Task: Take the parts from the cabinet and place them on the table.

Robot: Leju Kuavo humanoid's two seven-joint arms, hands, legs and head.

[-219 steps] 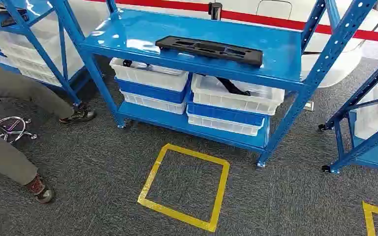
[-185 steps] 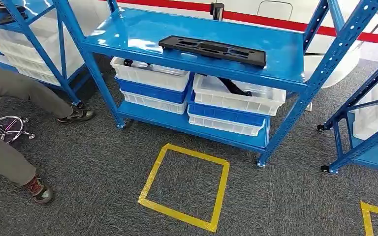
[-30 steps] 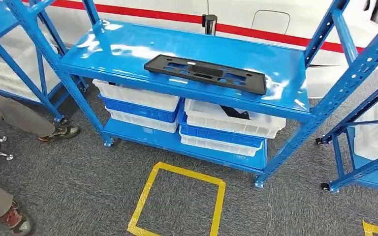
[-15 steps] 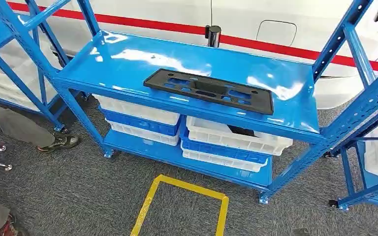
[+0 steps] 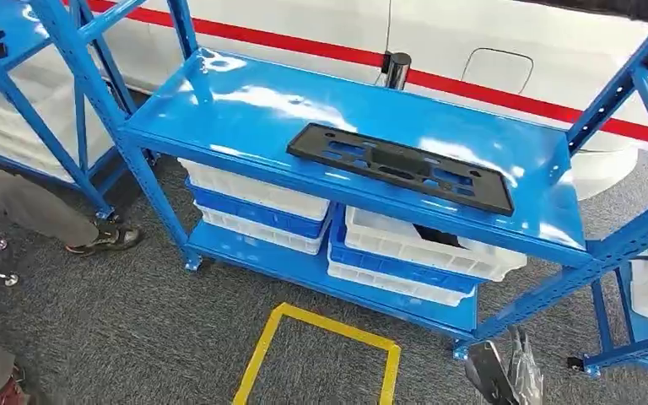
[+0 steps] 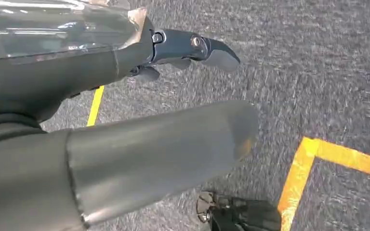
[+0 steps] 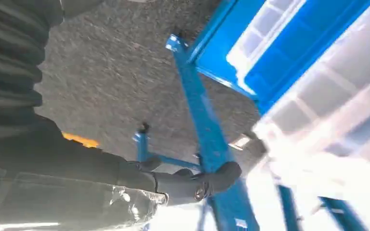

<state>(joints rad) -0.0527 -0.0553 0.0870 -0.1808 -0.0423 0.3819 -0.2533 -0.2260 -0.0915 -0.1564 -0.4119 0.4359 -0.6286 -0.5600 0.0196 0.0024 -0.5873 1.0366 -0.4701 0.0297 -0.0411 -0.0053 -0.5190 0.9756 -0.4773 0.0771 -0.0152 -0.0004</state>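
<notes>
Part (image 5: 400,168) is seen in the head view, flat on the top shelf (image 5: 245,101) of the rack, long axis running left to right and slanting nearer at its right end. It lies up and to the left of the right hand (image 5: 503,371), which is raised at the near right edge, below shelf level and nearer the part's right end than its left. That hand is judged the closer of the two. White and blue bins (image 5: 405,253) are stacked under the shelf.

In the left wrist view the left hand (image 6: 173,86) is hung over carpet and yellow tape (image 6: 313,163), fingers apart, nothing held.

In the right wrist view the right hand (image 7: 173,185) is seen beside a rack post (image 7: 207,134), fingers loosely extended and empty; the part is off frame.
</notes>
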